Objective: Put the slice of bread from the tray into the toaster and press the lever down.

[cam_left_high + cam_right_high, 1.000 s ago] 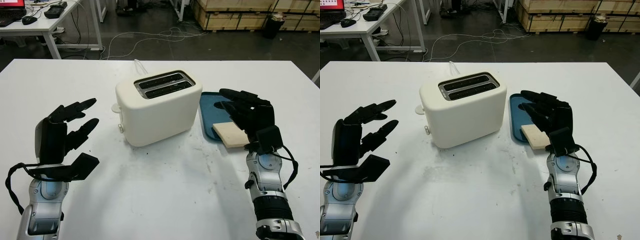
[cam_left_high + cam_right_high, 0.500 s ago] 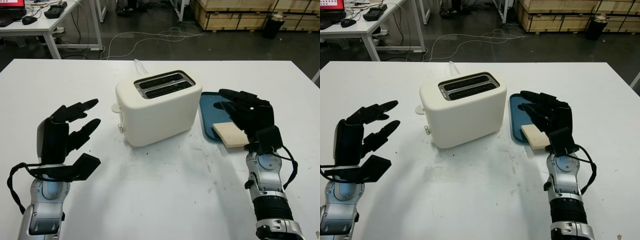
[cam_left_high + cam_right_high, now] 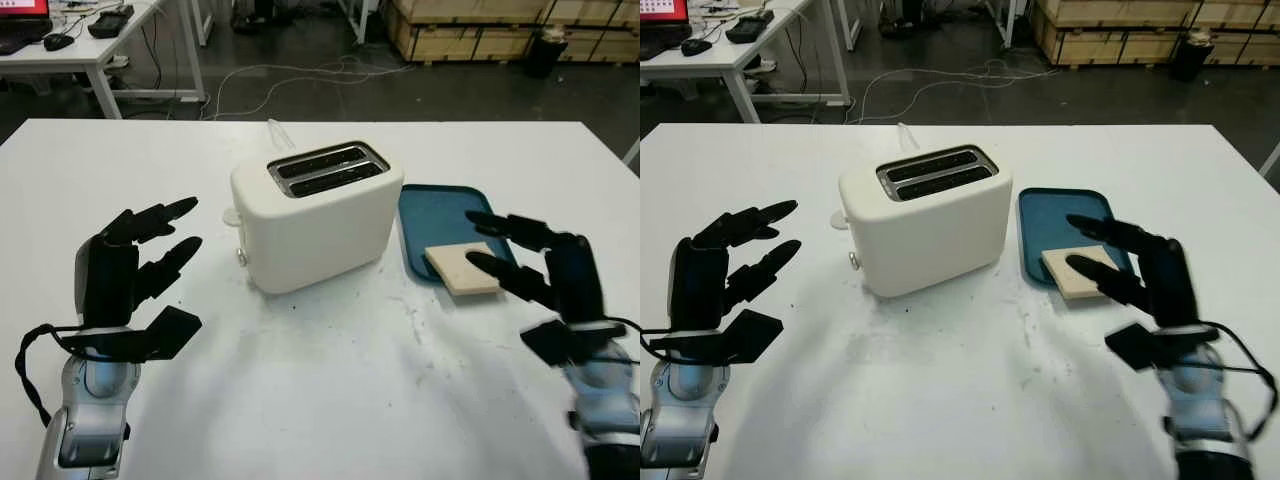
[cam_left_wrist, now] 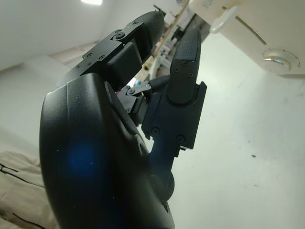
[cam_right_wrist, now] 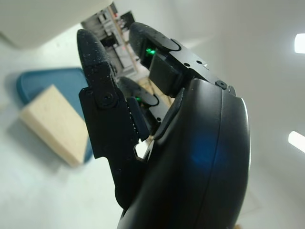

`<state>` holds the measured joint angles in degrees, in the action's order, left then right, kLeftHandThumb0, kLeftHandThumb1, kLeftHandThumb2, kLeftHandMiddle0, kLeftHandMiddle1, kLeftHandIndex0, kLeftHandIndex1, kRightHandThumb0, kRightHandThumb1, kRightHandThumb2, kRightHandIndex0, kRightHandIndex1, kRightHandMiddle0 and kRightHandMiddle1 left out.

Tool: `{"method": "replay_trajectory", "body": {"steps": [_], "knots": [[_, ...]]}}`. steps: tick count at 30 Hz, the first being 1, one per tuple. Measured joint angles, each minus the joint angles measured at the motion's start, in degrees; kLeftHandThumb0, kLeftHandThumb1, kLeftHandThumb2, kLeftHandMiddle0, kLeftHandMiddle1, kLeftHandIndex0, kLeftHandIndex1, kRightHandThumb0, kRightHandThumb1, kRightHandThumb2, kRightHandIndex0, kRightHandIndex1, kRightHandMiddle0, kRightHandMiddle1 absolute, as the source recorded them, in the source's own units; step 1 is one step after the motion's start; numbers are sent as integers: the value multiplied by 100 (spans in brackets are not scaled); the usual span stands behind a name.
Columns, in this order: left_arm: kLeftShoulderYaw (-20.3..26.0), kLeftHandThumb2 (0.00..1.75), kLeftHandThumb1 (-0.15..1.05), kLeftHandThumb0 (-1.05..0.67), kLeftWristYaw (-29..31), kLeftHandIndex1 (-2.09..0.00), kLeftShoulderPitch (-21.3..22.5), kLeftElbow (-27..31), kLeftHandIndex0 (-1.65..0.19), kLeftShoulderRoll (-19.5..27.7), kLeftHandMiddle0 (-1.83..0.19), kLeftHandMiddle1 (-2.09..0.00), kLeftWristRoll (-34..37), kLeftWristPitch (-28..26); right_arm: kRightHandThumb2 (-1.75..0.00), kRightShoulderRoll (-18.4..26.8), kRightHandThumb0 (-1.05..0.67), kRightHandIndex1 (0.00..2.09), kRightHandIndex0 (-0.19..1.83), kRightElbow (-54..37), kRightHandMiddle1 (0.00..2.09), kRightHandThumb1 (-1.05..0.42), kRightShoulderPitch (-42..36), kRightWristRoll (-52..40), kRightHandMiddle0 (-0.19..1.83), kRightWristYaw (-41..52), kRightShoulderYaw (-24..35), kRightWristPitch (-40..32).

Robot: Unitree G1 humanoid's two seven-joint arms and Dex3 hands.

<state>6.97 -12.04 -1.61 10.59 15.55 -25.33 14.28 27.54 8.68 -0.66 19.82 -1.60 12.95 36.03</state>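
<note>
Right hand (image 3: pixel 545 285), open and empty, has pulled off the bread (image 3: pixel 462 269) toward 4 o'clock; grasp not yet made.

Toaster (image 3: pixel 315 213) left of tray (image 3: pixel 432 205); bread (image 3: pixel 461 268) on tray's near edge.

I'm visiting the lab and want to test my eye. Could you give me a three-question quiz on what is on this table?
1. True or false: the slice of bread is already in the toaster.
2. Which robot hand is nearer the blue tray? A) left robot hand B) right robot hand
3. Fill in: the bread lies partly on the tray, with its near corner sticking out over the white ____.

Key: 1. False; it lies at the tray's near edge, and both slots look empty. 2. B; it is open, just right of the bread. 3. table.
</note>
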Motion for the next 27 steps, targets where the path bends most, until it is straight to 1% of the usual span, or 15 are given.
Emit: {"method": "replay_trajectory", "body": {"steps": [5,8,13,20,27], "knots": [[-13,8,92,-40,1,-1,52,-30,-91,0,-55,-112,1,2,0,352,-66,6,58,-192,0,-79,-374,309,60,-141,201,10],[-14,8,92,-39,1,-1,56,-30,-91,0,-55,-112,4,2,0,536,-68,4,56,-248,0,-77,-533,656,58,-317,280,12],[-14,9,92,-39,-1,0,60,-34,-90,0,-56,-114,4,4,-1,759,-66,1,52,-188,0,-77,-551,1297,55,-646,268,-34],[-10,17,92,-35,-2,-1,65,-41,-92,1,-54,-117,19,50,0,981,-56,2,55,773,1,-76,-172,2135,56,-1342,-290,-247],[-4,20,92,-32,0,-2,65,-55,-93,8,-53,-118,68,134,0,1106,-55,2,57,1782,0,-76,451,2286,56,-1758,-928,-270]]}}
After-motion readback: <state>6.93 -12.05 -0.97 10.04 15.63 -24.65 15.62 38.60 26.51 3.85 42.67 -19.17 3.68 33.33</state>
